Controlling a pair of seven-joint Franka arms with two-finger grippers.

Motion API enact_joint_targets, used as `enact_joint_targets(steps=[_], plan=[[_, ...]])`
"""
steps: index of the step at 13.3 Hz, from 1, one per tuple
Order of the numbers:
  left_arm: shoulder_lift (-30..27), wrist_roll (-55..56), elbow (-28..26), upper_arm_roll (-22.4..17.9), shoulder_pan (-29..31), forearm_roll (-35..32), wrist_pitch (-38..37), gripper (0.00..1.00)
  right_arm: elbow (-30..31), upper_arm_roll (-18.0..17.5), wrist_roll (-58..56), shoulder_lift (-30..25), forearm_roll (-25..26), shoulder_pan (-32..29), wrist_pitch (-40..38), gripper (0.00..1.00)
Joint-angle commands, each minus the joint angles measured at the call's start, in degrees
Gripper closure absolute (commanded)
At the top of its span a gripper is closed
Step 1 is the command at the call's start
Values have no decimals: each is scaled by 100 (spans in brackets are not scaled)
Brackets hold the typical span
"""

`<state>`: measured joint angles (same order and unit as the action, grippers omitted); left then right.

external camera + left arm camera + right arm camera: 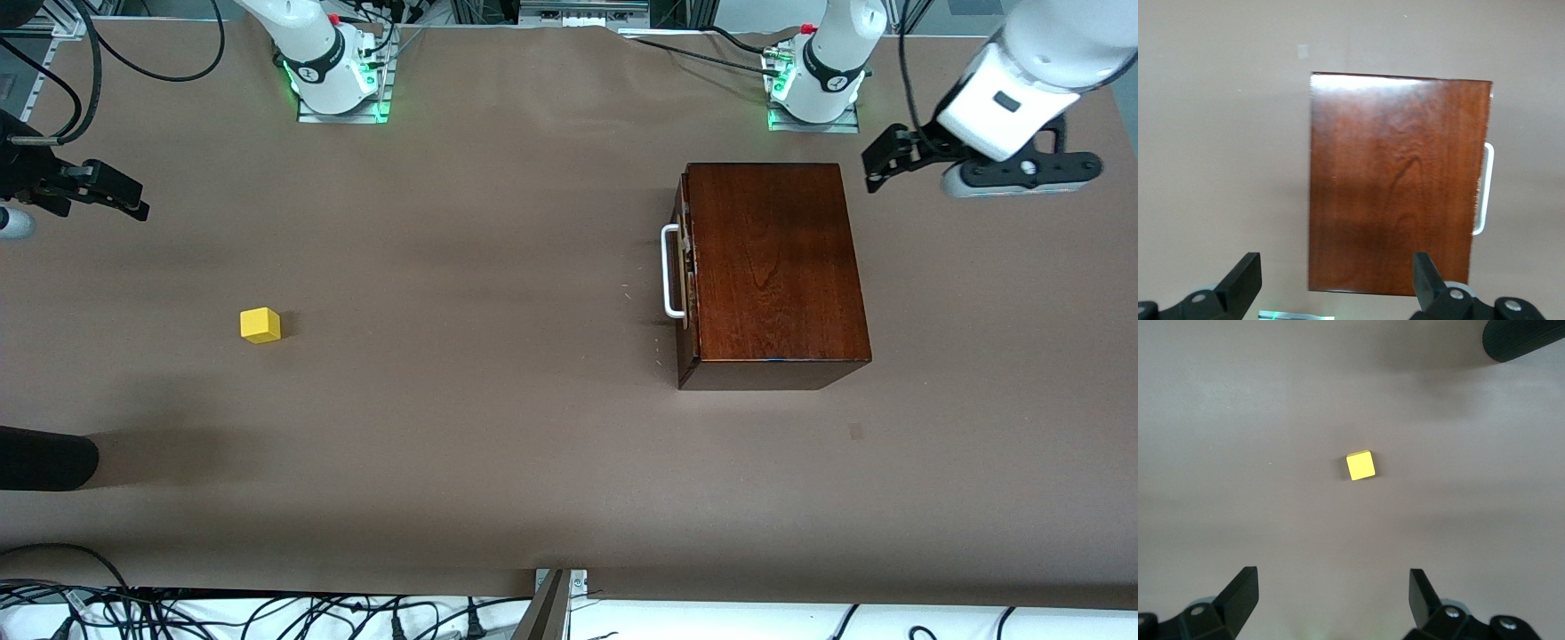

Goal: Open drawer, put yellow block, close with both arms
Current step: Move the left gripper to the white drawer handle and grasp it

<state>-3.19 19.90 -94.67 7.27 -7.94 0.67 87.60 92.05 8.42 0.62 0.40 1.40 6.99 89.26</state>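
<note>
A: Nearest the front camera?

B: A black rounded object [44, 458] at the table [498, 462] edge, right arm's end. Unidentified.

A: Next out?

B: The yellow block [260, 324], alone on the brown table toward the right arm's end, resting flat, nothing touching it. The right wrist view has it too [1360, 465], out ahead of the fingers.

A: And the box?

B: The wooden box [773, 267] sits toward the left arm's end, well apart from the block. Its drawer [683, 267] is pushed in, dark front flush with the box, white handle [671, 271] facing the right arm's end.

A: Grippers?

B: Right gripper [116, 196] hangs over the table edge at the right arm's end, jaws spread wide, holding nothing. Left gripper [889, 164] hangs over the table just beside the box's corner nearest the left arm's base, jaws likewise wide and empty. From the left wrist view the box top [1398, 187] lies below and ahead of the fingertips [1245, 273].

A: Contact anywhere?

B: None. Both arms are clear of everything.
</note>
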Motion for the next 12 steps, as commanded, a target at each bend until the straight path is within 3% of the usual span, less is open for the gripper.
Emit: enact_joint_targets(steps=[1, 7, 12], plan=[[686, 871, 405, 667, -50, -23, 81, 0, -100, -51, 79, 21, 44, -31, -110, 0], [1618, 2867, 353, 1557, -804, -724, 1021, 0, -100, -60, 79, 21, 53, -31, -110, 0], [2690, 3600, 388, 1593, -1649, -1602, 1294, 0, -100, -69, 87, 21, 53, -23, -110, 0]])
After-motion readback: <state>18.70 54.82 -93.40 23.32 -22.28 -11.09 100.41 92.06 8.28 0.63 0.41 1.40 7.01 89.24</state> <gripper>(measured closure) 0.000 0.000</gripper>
